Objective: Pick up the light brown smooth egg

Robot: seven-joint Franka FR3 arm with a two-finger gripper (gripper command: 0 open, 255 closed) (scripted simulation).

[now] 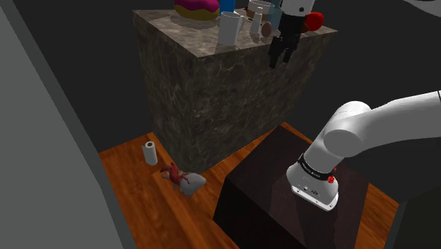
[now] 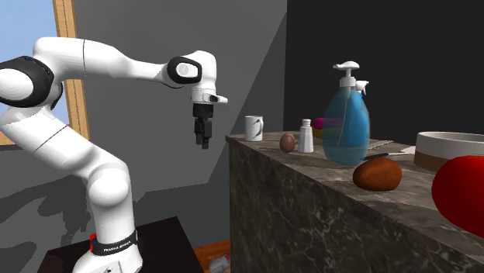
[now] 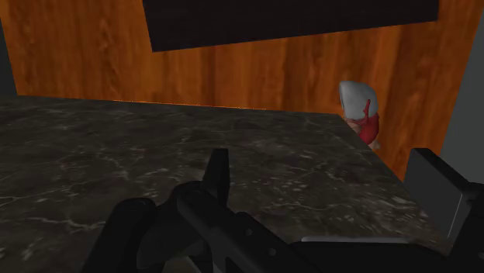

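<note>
On the dark stone desk (image 2: 310, 209), the brown egg (image 2: 288, 143) sits between a white mug (image 2: 254, 127) on its left and a white shaker (image 2: 306, 136) just to its right, as the second exterior view shows. The arm's black fingers (image 3: 434, 190) hang spread apart, grasping nothing, by the desk's corner, near the egg but clear of it.

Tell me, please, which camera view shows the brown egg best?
The second exterior view: the egg stands clear on the counter, between the mug and a white shaker. In the shoulder view it is small and crowded, tucked beside the pincer.
</note>
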